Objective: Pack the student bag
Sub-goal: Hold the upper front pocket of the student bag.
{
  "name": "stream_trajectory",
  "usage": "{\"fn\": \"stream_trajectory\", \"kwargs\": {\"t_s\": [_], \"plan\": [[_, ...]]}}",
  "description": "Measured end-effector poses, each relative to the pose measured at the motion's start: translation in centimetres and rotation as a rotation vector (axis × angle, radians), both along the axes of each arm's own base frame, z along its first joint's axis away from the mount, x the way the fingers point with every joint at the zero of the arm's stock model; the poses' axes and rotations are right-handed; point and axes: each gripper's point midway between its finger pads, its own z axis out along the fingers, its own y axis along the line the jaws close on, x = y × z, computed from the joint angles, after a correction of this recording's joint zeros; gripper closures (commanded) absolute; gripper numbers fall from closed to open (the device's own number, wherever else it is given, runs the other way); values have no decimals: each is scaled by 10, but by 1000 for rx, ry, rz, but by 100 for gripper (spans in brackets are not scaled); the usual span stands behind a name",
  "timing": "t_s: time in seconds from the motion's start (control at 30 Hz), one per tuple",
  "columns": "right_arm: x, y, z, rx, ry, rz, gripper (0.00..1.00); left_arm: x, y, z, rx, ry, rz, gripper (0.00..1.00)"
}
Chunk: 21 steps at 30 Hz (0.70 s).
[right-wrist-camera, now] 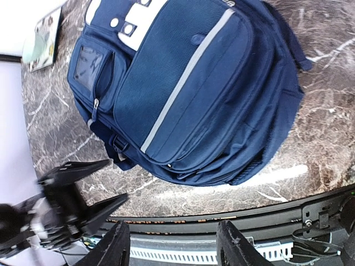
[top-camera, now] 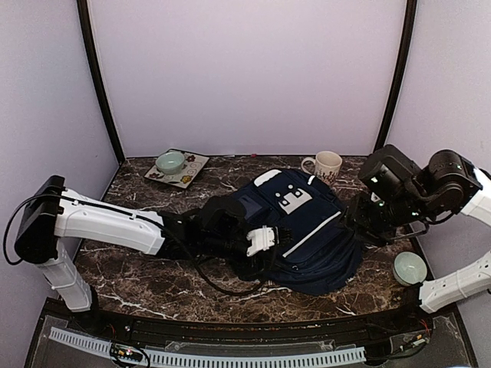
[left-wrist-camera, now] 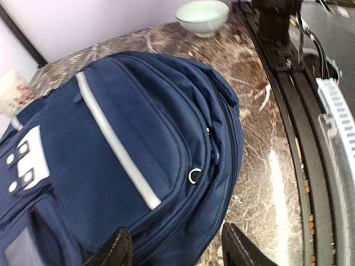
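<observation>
Left claw [top-camera: 263, 240] at student bag [top-camera: 307, 222]

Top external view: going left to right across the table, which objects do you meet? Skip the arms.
In order: far bowl → bag → near bowl. The mug overlaps the bag, so it is left out.

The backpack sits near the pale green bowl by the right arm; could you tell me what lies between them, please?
Only bare marble tabletop separates backpack from bowl, clearest in the left wrist view.

1 bag [top-camera: 307, 222], 2 bowls [top-camera: 170, 162] [top-camera: 410, 268], 1 mug [top-camera: 327, 164]
</observation>
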Motion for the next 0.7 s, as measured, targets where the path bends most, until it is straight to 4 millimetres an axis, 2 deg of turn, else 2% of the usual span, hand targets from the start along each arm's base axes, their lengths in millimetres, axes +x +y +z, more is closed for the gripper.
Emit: {"fn": "stream_trajectory", "kwargs": {"t_s": [0.1, 0.2, 0.5, 0.7], "plan": [[-1, -12, 6, 13, -9, -34, 46, 0, -16, -20, 36, -17, -66, 44], [-2, -20, 9, 18, -21, -55, 46, 1, -28, -29, 50, -33, -100, 47], [-7, -31, 15, 49, -24, -76, 46, 6, -61, -25, 16, -110, -121, 55], [-11, -40, 14, 74, -26, -96, 46, 4, -64, -35, 43, -147, -132, 55]]}}
